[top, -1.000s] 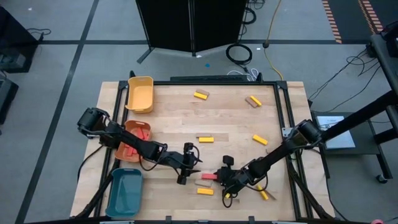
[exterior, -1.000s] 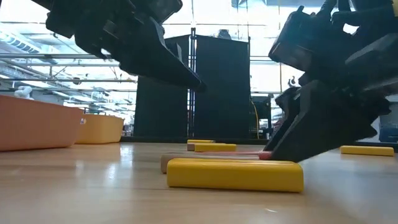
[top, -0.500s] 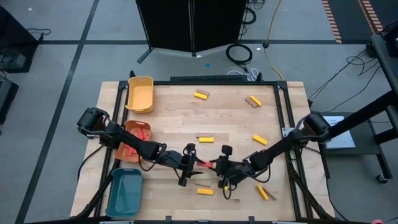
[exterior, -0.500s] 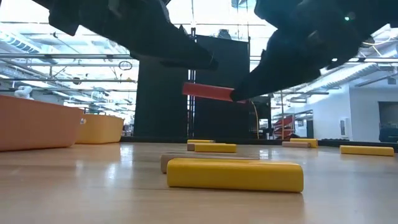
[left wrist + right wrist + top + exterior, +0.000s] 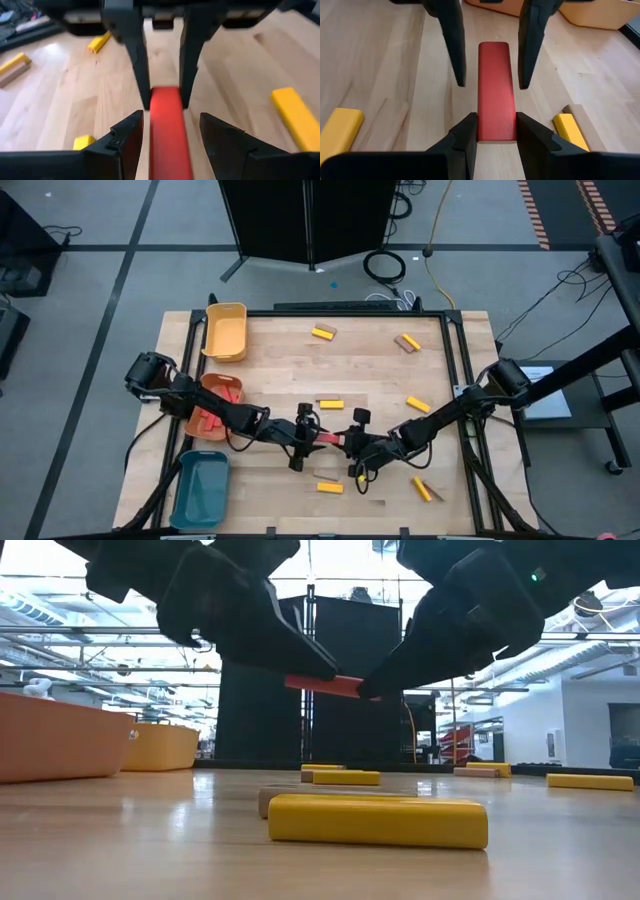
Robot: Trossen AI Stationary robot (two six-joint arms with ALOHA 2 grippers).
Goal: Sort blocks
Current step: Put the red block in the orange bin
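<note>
mid-air handoff here; the red block (image 5: pixel 494 90) hangs above the worktop (image 5: pixel 370 380), over bare wood; right gripper (image 5: pixel 495 132) jaws clamped on one end; left gripper (image 5: pixel 166 132) jaws apart around the other end, not pinching yet; looks light, stiff, smooth-painted, so grab the flat long sides

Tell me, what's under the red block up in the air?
Just bare wooden table under the red block, held by the right claw. What's below its gripped end is hidden.
</note>
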